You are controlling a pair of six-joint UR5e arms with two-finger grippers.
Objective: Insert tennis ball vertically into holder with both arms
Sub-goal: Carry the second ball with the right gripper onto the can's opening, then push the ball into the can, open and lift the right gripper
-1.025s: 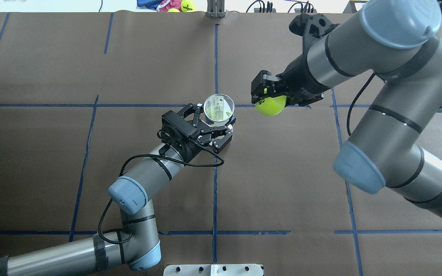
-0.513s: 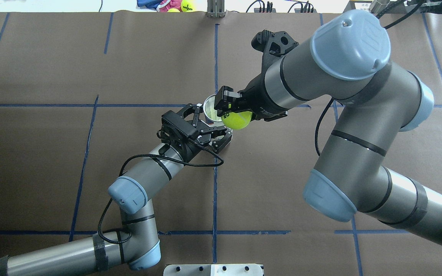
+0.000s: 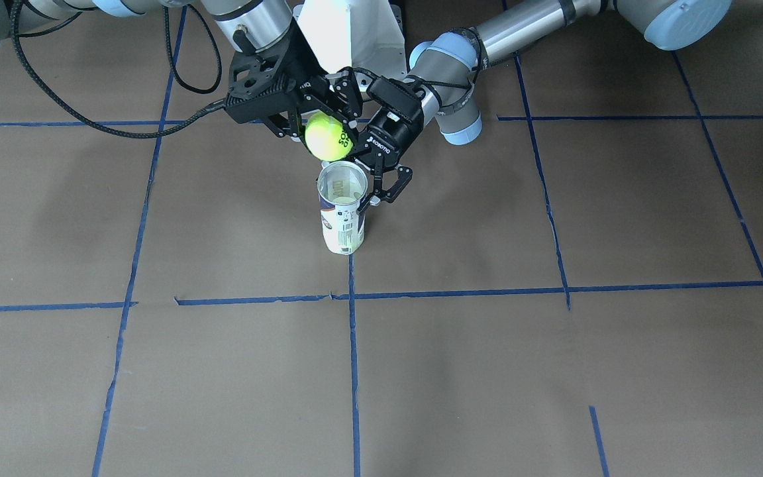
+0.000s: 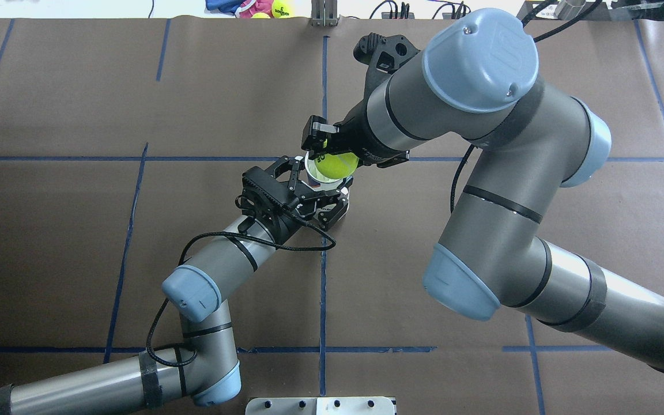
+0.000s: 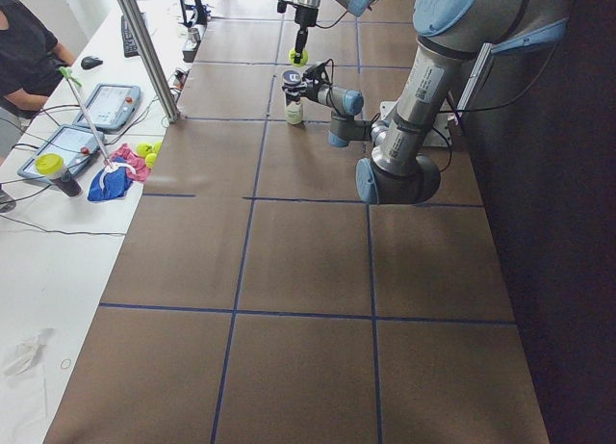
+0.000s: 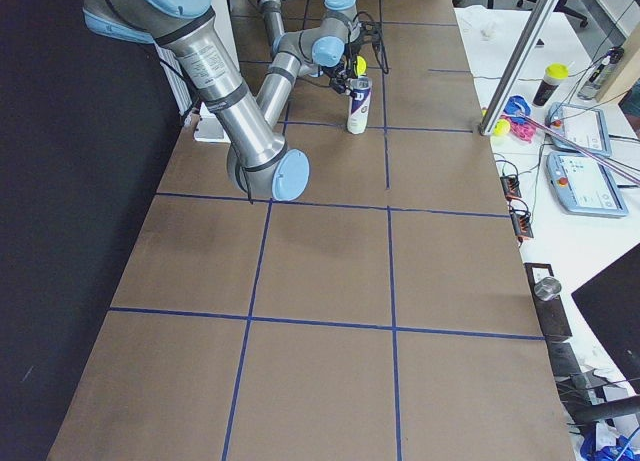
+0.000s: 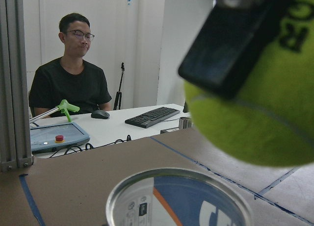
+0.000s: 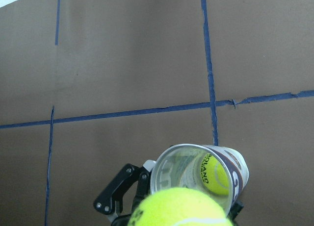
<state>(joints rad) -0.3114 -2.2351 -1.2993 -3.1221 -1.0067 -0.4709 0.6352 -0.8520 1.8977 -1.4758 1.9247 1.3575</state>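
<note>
The tennis ball is yellow-green with a dark print. My right gripper is shut on it and holds it just above the open mouth of the holder. The holder is a clear can with a white-and-navy label, standing upright on the table. My left gripper straddles the can's body, fingers on both sides. In the right wrist view a second ball lies inside the can, below the held ball. In the left wrist view the held ball hangs over the metallic rim.
The white pedestal stands at the robot's base. Spare tennis balls and a pink cloth lie past the table's far edge. An operator sits at a desk beyond the table's far edge. Blue tape lines cross the brown tabletop.
My right arm has swung left with the ball, from well right of the can to directly over its mouth. My left arm and the can have not moved.
</note>
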